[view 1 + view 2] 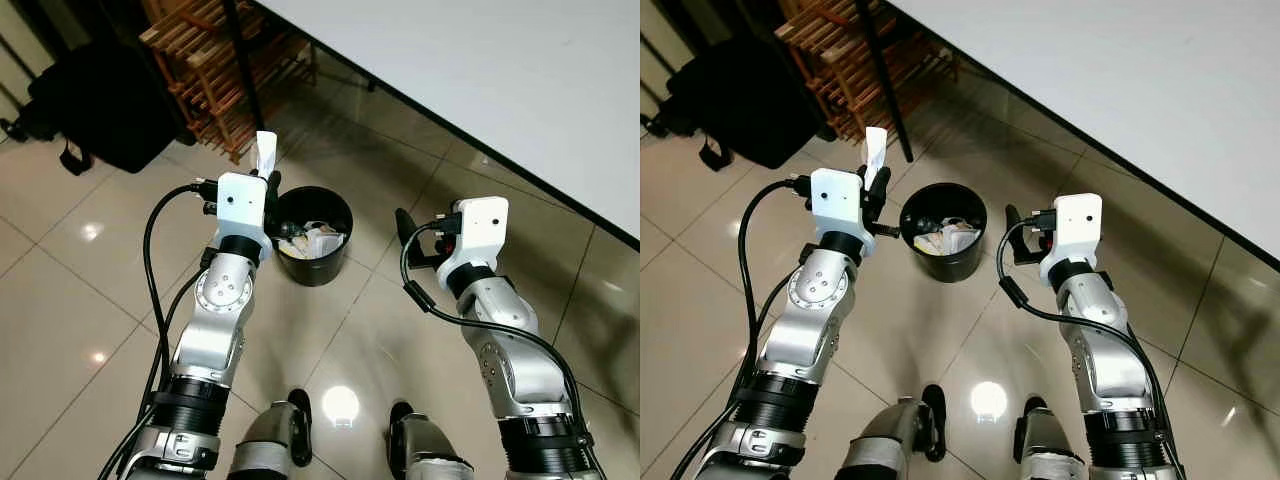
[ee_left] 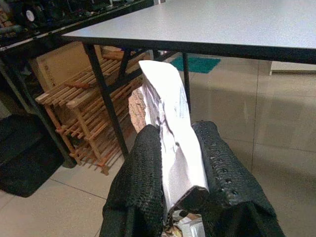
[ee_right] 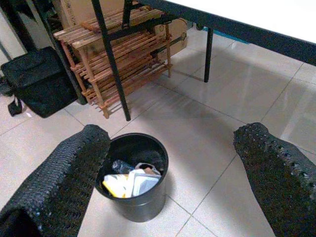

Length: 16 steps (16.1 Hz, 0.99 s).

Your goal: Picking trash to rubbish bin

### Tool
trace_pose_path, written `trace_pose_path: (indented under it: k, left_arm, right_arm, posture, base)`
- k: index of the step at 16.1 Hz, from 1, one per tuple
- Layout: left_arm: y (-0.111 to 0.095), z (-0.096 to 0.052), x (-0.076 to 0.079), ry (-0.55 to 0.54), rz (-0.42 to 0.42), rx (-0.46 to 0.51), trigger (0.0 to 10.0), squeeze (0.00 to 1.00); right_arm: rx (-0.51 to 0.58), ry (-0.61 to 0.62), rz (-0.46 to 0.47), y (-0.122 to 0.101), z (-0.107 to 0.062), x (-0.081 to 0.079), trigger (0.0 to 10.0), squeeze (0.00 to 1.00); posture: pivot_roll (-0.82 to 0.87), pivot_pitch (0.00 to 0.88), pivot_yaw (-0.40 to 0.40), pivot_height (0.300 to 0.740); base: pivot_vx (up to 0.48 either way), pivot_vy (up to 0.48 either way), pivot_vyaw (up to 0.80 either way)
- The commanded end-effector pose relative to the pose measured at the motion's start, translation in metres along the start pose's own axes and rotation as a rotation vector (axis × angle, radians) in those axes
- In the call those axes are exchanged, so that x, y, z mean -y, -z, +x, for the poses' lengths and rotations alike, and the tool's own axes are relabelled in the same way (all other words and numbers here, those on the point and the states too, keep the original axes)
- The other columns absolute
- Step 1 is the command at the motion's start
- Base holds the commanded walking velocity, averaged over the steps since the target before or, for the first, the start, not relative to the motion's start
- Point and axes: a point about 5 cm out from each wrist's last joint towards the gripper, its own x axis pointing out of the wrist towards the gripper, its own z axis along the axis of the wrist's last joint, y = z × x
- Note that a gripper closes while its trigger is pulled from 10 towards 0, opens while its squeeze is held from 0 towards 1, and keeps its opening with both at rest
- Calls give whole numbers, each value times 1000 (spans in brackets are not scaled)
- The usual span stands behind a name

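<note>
Left claw (image 2: 180,173) clamped on a strip of white paper trash (image 2: 170,128), held upright beside the rim of the black rubbish bin (image 1: 314,236), on the bin's left side. Paper sticks up above the fingers (image 1: 271,186). Bin stands on the tiled floor (image 1: 70,290), between the two arms, already holding crumpled wrappers and paper (image 3: 131,181). Right claw (image 3: 173,163) wide apart, holding nothing, hovering just right of the bin. White desk (image 1: 500,80) runs along the upper right; one black leg (image 1: 880,75) lands near the bin. Wooden slatted rack (image 3: 123,54) behind the leg. Black bag (image 1: 105,100) on floor at upper left.
</note>
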Motion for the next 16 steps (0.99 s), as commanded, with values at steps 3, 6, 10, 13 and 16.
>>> trace_pose_path:
  k: [3, 6, 10, 13, 16]
  left_arm:
    - [6, -4, -1, -5, 6, -22, 10000, 0]
    - [6, -4, -2, -6, 8, -24, 10000, 0]
    - [7, -6, -2, -4, 8, -28, 10000, 0]
    - [10, -10, -1, -3, 7, -37, 10000, 0]
    - [14, -16, 0, -1, 9, -56, 10000, 0]
  right_arm:
    - [-23, -4, 9, 5, -2, 0, 10000, 0]
    - [-23, -6, 9, 5, -2, -1, 10000, 0]
    - [-29, -6, 11, 7, -4, -1, 10000, 0]
    - [-44, -12, 15, 10, -7, -3, 10000, 0]
    - [-54, -14, 20, 12, -11, -5, 10000, 0]
  posture:
    - [37, 323, 81, 740]
    - [38, 325, 81, 740]
    - [38, 335, 80, 740]
    - [42, 350, 79, 740]
    - [45, 372, 79, 740]
  base:
    - [0, 0, 0]
    - [0, 0, 0]
    - [0, 0, 0]
    - [0, 0, 0]
    - [0, 0, 0]
